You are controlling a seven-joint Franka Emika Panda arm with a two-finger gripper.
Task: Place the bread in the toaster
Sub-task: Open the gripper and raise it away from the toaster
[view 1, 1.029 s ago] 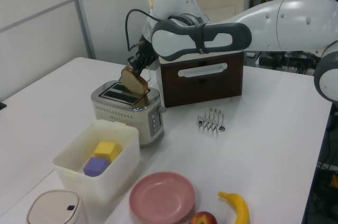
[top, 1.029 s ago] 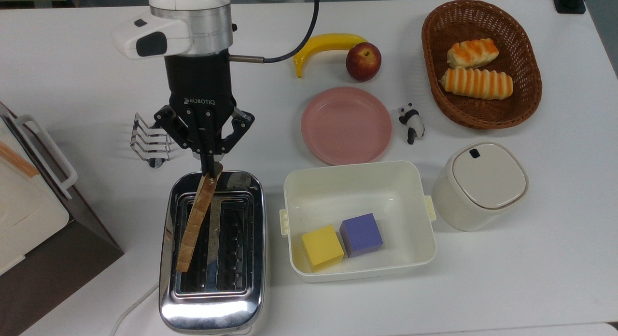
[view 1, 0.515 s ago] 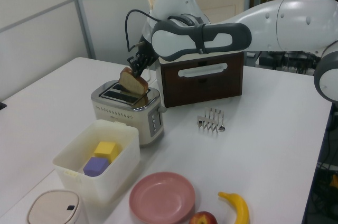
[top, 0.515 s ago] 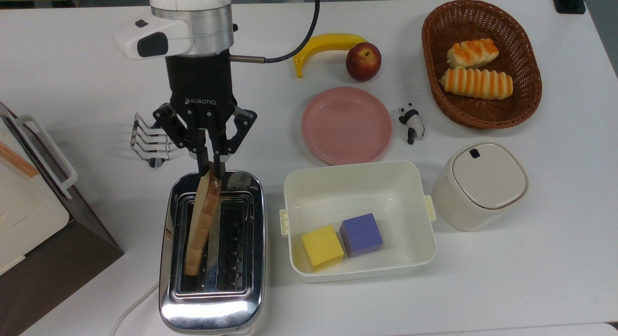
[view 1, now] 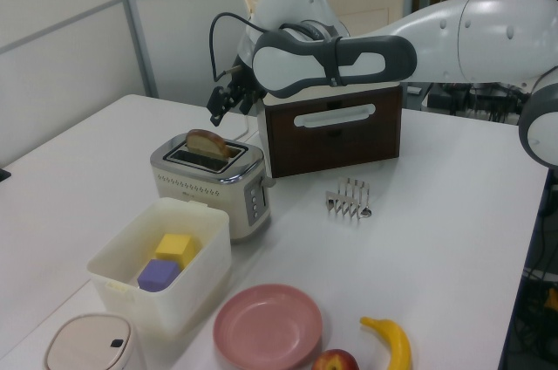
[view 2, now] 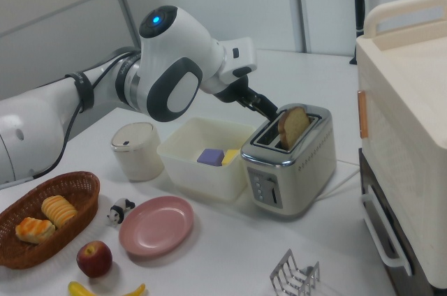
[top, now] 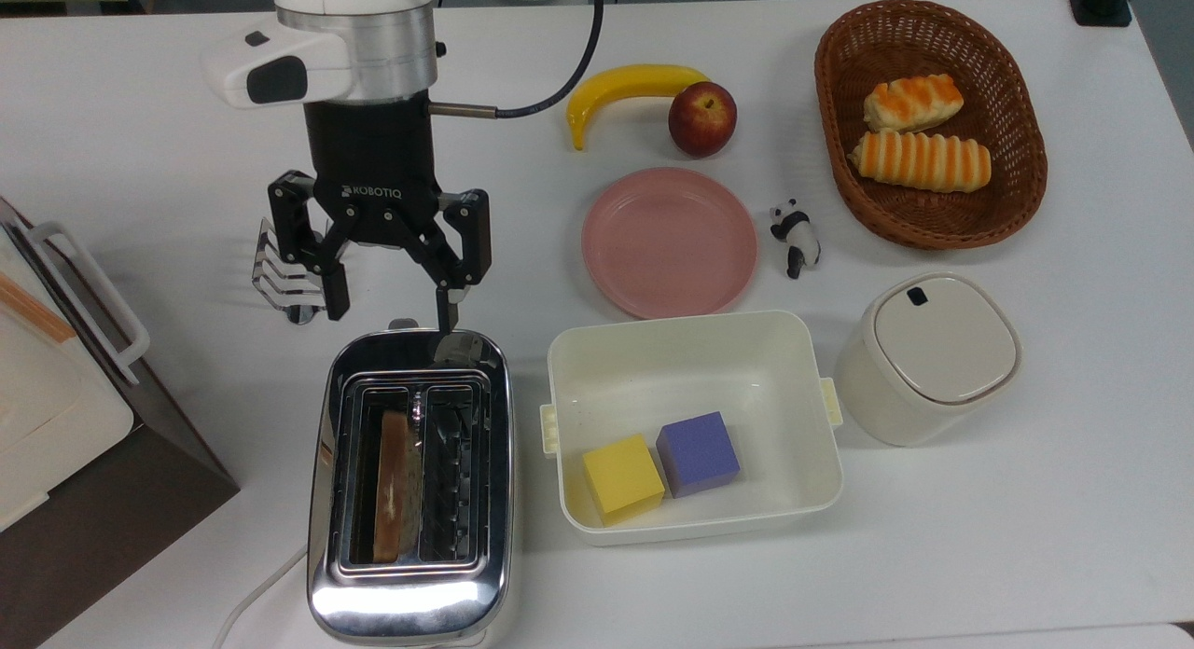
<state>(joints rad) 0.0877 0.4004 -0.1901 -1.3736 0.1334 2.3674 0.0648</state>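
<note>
From the top view I saw the gripper (top: 387, 304) spread wide and holding nothing, its two fingertips hanging just beyond the end of the toaster (top: 410, 486) that lies toward the upper edge of the top view; the bread (top: 392, 486) stood on edge in the slot on the top view's left, lying along the slot and apart from the fingers; the slot on the top view's right was bare, and the wire toast rack (top: 284, 276) sat close beside the gripper on the top view's left; I judged the placing itself done and the step in hand to be a clean retreat, so I meant to lift straight up before swinging anywhere, keeping the open fingers off the chrome rim and off that rack. In the left view the gripper (view 1: 225, 101) hung above and behind the toaster (view 1: 209, 180), and the bread (view 1: 207, 142) showed its rounded top proud of the slot, leaning a little; I took that to mean it had not dropped fully home, so I would not brush it on the way out, lest it tip or ride up. In the right view the slice (view 2: 294, 127) again stood well above the toaster (view 2: 290, 163), with the fingers (view 2: 269, 109) just beside it and clear of it; the white and brown box appliance (view 2: 405, 170) stood near on the right view's right, another reason I favoured height first; whether the lever needed pressing I could not tell.
</note>
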